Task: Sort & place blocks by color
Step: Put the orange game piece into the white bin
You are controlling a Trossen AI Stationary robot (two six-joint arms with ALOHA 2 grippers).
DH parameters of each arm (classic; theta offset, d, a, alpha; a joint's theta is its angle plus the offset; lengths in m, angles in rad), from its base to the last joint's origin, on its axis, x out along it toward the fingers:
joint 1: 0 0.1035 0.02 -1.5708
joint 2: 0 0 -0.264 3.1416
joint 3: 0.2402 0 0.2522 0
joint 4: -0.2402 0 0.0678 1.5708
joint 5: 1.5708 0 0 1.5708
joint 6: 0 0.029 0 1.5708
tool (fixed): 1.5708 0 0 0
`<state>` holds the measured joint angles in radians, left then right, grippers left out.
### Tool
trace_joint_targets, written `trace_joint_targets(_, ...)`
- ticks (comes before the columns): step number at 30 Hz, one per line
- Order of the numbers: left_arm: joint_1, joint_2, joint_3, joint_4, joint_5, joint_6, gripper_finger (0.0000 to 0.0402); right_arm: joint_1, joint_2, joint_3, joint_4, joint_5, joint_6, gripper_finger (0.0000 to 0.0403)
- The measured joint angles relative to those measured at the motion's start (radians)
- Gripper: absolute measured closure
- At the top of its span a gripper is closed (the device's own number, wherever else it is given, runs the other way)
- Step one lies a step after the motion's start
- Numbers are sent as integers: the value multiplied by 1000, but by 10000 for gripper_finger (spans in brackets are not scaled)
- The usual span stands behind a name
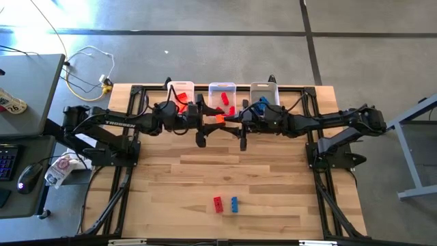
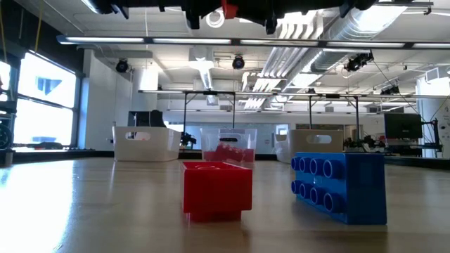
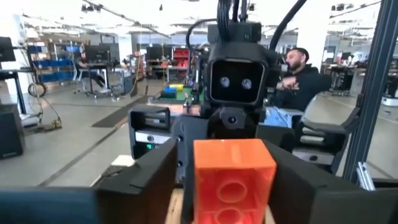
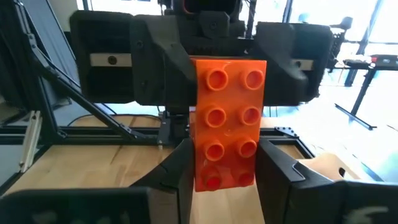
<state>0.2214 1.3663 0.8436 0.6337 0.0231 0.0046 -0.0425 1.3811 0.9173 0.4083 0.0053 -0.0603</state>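
Note:
An orange block point(image 1: 219, 119) hangs high over the table's far middle, between my two grippers, which meet there tip to tip. My right gripper point(image 4: 225, 180) is shut on it. My left gripper point(image 3: 233, 186) is open, one finger close on each side of the block point(image 3: 233, 180). Whether those fingers touch it I cannot tell. A red block point(image 1: 218, 203) and a blue block point(image 1: 234, 203) rest flat on the table near its front edge. My right gripper pinches the orange block's two long sides near its lower end point(image 4: 214, 177) between its two fingers. The fingers come level from the table's right. The block stands upright above them, clear of the table, studs facing my right arm.
Three white bins stand in a row at the table's far edge. The left one point(image 1: 181, 87) and the middle one point(image 1: 222, 87) hold red-looking blocks. The right one point(image 1: 263, 87) holds blue blocks. The wood between the bins and the two loose blocks is bare.

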Motion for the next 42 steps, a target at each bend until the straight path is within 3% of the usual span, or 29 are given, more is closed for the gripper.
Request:
trace_joint_targets(6,1,0,0,-28,-5,7,287,-19,0,0,-25,8,33,294)
trace_joint_targets(14,1,-1,0,-91,-26,87,291,-30,0,0,-78,19,91,219)
trace_joint_targets(18,1,-7,0,-175,-152,146,291,-30,0,0,-129,93,115,193)
trace_joint_targets(23,20,-8,-1,-293,-397,263,291,-30,0,0,-203,149,136,178)
trace_joint_targets(29,128,-8,-1,-508,-528,223,291,-23,0,0,-258,134,147,177)
trace_joint_targets(42,415,-7,-1,-855,-502,-25,291,15,0,0,-324,80,197,176)
